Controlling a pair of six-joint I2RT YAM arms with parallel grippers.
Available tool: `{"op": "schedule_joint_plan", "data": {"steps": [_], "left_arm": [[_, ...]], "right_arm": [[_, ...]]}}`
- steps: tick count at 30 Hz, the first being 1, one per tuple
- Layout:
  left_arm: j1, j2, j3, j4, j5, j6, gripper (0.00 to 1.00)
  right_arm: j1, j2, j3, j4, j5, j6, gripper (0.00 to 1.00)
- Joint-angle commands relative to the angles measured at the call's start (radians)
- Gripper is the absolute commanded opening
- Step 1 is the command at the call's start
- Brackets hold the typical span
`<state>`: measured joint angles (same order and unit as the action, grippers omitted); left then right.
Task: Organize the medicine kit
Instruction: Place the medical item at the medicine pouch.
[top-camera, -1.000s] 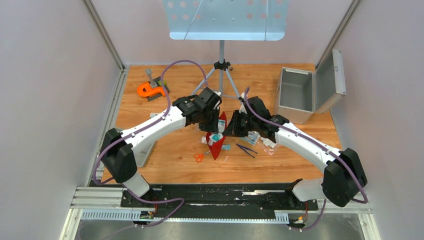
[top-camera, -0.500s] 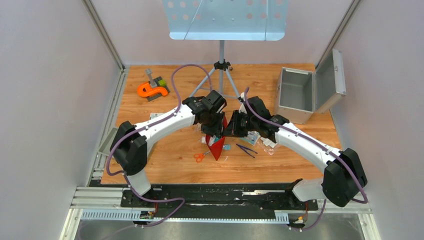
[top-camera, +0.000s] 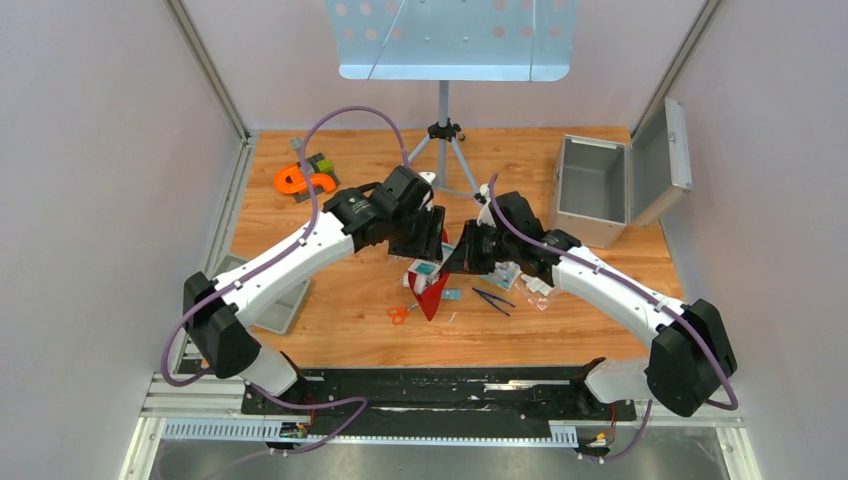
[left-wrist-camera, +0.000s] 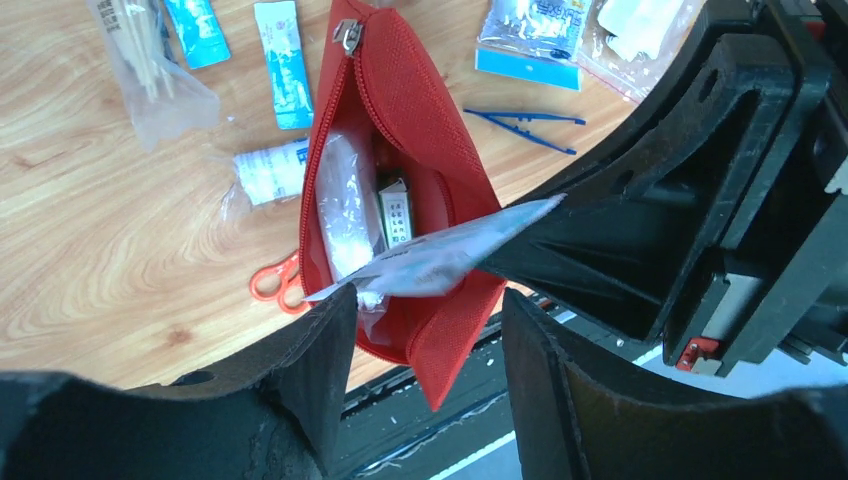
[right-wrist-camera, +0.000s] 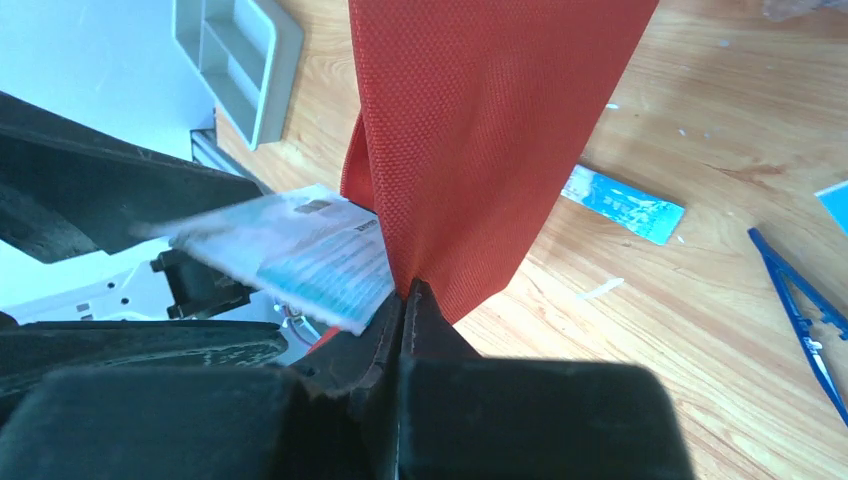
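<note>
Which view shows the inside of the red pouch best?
Left wrist: it looks into the open red pouch at packets inside. Right wrist shows only outer fabric; top external, a small red shape.

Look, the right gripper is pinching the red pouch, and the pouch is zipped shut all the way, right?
Not quite. The right gripper does pinch the red pouch, but the pouch is not zipped shut. It is unzipped and gaping open. The left wrist view looks straight into it and shows packets inside.
</note>
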<state>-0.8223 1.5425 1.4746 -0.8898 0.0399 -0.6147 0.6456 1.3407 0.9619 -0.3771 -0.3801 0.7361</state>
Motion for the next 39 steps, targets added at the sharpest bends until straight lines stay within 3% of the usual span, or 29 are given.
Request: {"op": "schedule_joint_plan", "data": {"steps": [1, 7, 10, 13, 26, 28, 34, 39], "left_arm": [[-0.005, -0.044, 0.013, -0.014, -0.051, 0.007, 0.64], [-0.004, -0.021, 0.009, -0.037, -0.089, 0.005, 0.66], [-0.005, -0.037, 0.011, -0.057, -0.173, 0.005, 0.68], [-0.005, -0.063, -0.017, -0.003, -0.202, 0.041, 0.68], [-0.002, -0.112, -0.136, 0.217, -0.028, 0.280, 0.67], [0.005, -0.127, -0.151, 0.228, 0.025, 0.310, 0.66], [0.048, -0.164, -0.183, 0.259, 0.126, 0.299, 0.47], [0.052, -0.187, -0.177, 0.243, 0.112, 0.281, 0.38]], "right_arm": [[-0.014, -0.044, 0.004, 0.089, -0.093, -0.047, 0.00], [-0.022, -0.046, 0.002, 0.105, -0.137, -0.048, 0.00], [-0.023, -0.047, -0.006, 0.115, -0.144, -0.041, 0.00], [-0.023, -0.044, -0.009, 0.124, -0.157, -0.035, 0.00], [-0.023, -0.048, -0.011, 0.129, -0.164, -0.028, 0.00], [-0.024, -0.049, -0.011, 0.128, -0.164, -0.026, 0.00], [-0.024, -0.046, -0.011, 0.129, -0.160, -0.024, 0.00], [-0.023, -0.040, -0.014, 0.129, -0.159, -0.021, 0.00]]}}
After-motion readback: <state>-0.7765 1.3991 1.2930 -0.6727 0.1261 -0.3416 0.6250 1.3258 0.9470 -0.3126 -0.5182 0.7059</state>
